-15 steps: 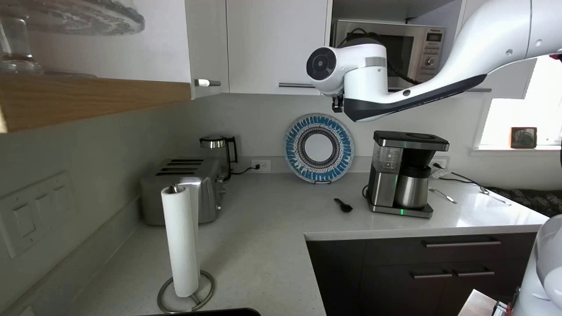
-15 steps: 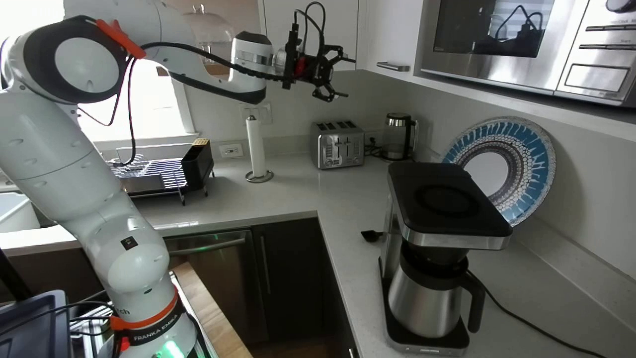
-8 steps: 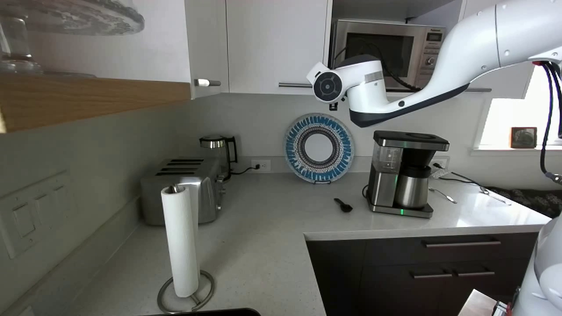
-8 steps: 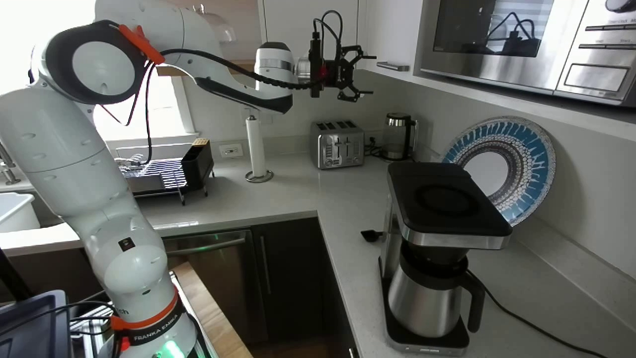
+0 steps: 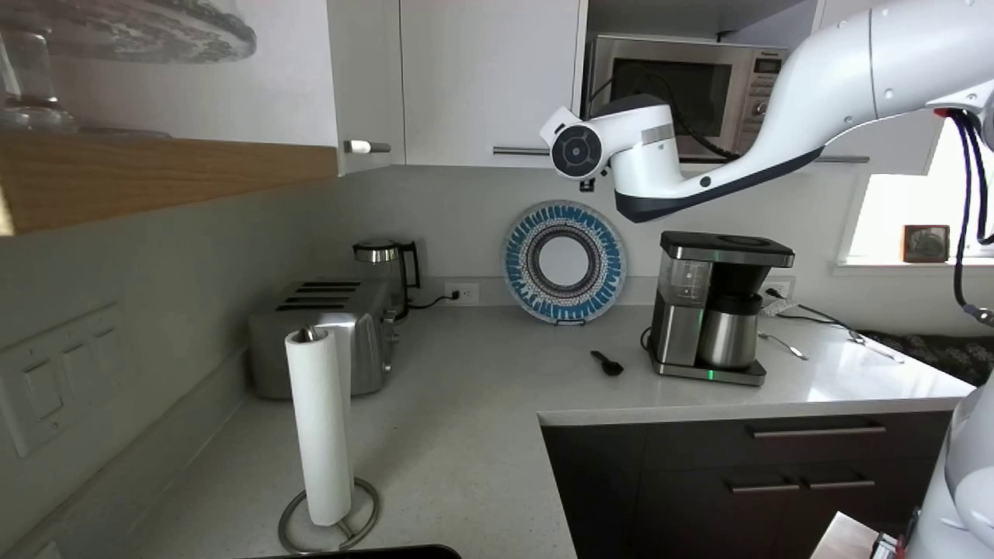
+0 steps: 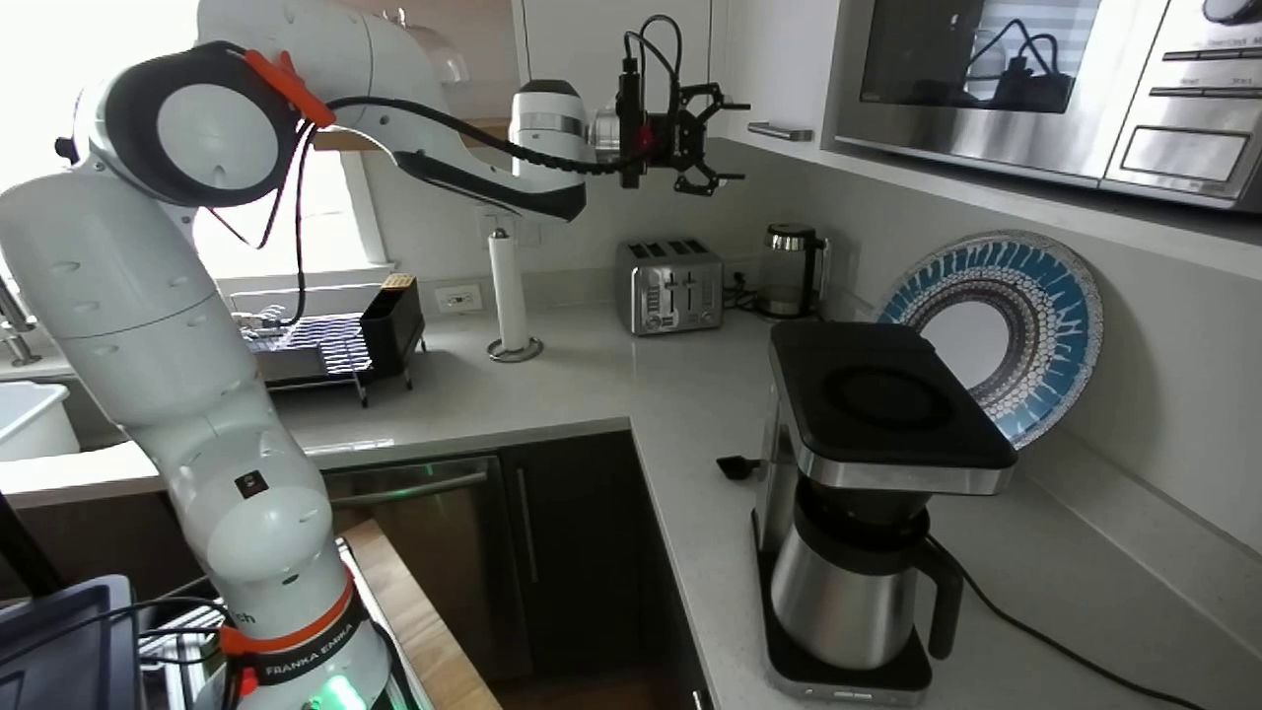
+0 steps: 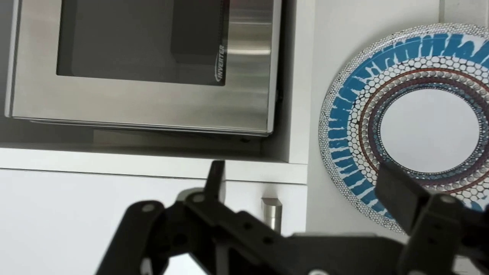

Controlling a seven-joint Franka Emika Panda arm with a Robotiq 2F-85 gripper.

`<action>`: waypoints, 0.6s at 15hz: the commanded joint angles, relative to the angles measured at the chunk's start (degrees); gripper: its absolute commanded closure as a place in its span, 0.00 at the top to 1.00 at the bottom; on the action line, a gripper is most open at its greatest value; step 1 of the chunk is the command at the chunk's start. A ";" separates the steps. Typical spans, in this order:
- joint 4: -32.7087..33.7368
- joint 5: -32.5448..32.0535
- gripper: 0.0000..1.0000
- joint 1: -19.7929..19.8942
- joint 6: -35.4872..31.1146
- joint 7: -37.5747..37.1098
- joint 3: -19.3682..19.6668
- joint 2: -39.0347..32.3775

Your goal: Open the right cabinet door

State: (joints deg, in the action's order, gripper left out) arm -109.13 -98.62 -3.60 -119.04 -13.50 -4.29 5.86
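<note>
The right cabinet door (image 5: 485,70) is a flat white upper door left of the microwave. It looks shut. It also shows in an exterior view (image 6: 774,59) and the wrist view (image 7: 76,214). A metal bar handle (image 5: 522,151) runs along its lower edge; my wrist is close to its right end there. The handle also shows in an exterior view (image 6: 779,131) and the wrist view (image 7: 272,214), partly behind my finger linkage. My gripper (image 6: 735,141) is open and empty, its fingertips pointing toward the handle, apart from it. In the wrist view the fingers (image 7: 305,187) spread wide.
The microwave (image 5: 683,85) sits in an open niche beside the door. A blue patterned plate (image 5: 564,262) stands below, with a coffee maker (image 5: 714,307), toaster (image 5: 326,334) and kettle (image 6: 789,271) on the counter. A narrower white door (image 5: 365,70) adjoins at the corner.
The arm has moved toward the door and the gripper has turned level, its fingertips nearer the handle. In the last half second it has shifted only slightly, a little upward. It stays open.
</note>
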 commanded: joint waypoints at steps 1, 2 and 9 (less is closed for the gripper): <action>7.14 -2.57 1.00 0.88 -2.09 -1.42 1.38 -5.99; 9.11 -2.34 1.00 1.02 -1.96 -0.87 1.54 -7.58; 18.10 -0.05 0.74 0.99 -4.99 -0.71 1.57 -13.69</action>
State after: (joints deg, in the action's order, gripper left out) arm -94.80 -99.47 -2.79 -122.08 -14.05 -2.70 -5.51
